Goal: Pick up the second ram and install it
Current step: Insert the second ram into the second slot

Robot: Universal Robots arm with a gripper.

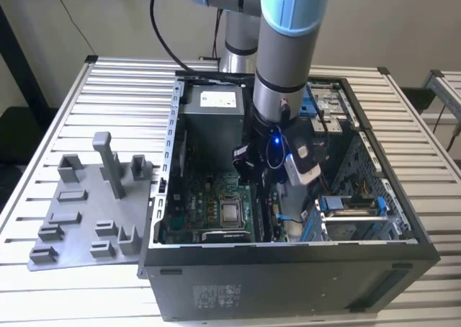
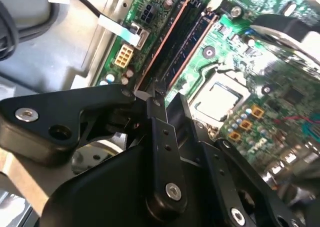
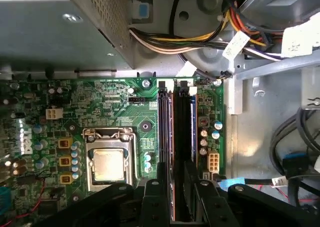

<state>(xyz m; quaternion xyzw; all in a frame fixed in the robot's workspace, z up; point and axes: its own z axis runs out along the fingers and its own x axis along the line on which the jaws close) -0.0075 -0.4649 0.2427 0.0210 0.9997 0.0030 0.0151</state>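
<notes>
**Entry: ram install, seating stage**

- Gripper [image 3: 175, 167]: reaching down inside the case [image 1: 288, 284], near its middle in the exterior view. In both wrist views the fingers [image 2: 154, 104] are sitting drawn in to a narrow gap, appearing to be pinching the thin edge of the ram [image 3: 167, 127].
- Ram: lying along its slot on the motherboard [image 3: 125, 102] and running in between the fingertips. How deep it is sitting cannot be told.
- Neighbour stick [image 3: 189, 127]: occupying the slot just beside, on the side away from the CPU socket [image 3: 107, 164].
- Step, by judgement: the pick-up is looking done and insertion is under way. The move is calling for a straight push into the slot, with the stick kept square to it.
- Edges: the neighbour stick is crowding one finger, and the socket frame is lying near on the other flank.
- Room: the power supply [image 1: 212, 111] is standing at ten o'clock of the gripper in the exterior view, apart from it. The case top is standing open.
- Holder plate [image 1: 79, 212]: resting on the table [image 1: 108, 89] at nine o'clock of the case.
</notes>
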